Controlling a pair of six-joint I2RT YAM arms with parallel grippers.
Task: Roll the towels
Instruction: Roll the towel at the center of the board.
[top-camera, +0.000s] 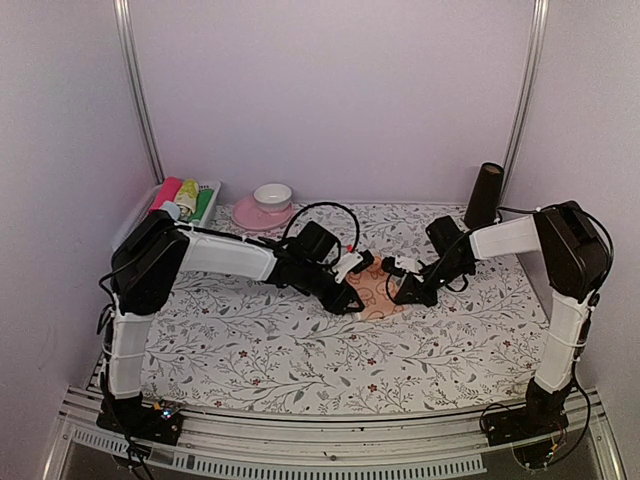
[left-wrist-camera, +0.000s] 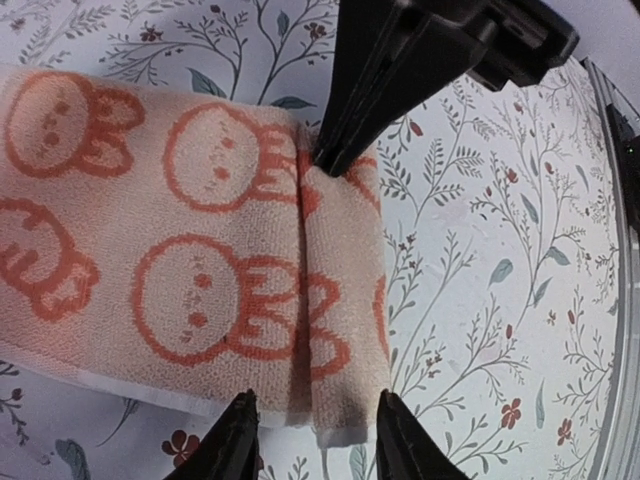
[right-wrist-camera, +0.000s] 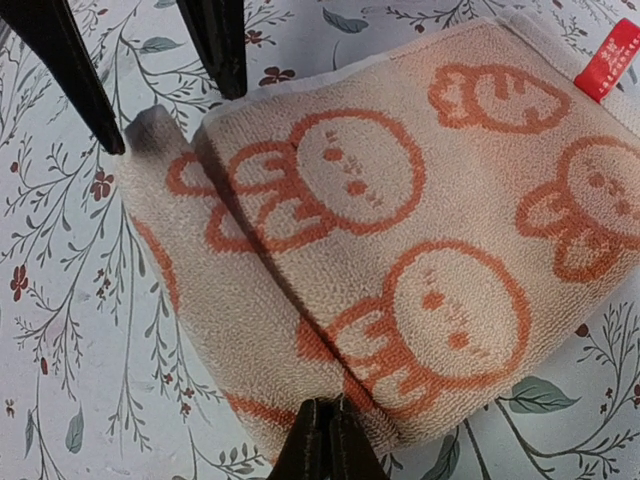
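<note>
The peach-orange terry towel with rabbit prints (left-wrist-camera: 200, 260) is laid on the white floral table sheet (left-wrist-camera: 480, 300), one end folded over. That fold is straddled by the left gripper (left-wrist-camera: 315, 420), fingers spread apart. The right gripper (right-wrist-camera: 325, 430), fingers pressed together, is set on the fold's seam.

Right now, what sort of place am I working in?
Probably a robot test booth dressed as a home table: plain walls, metal posts, a floral sheet under the towel, a bowl on a pink saucer.
</note>
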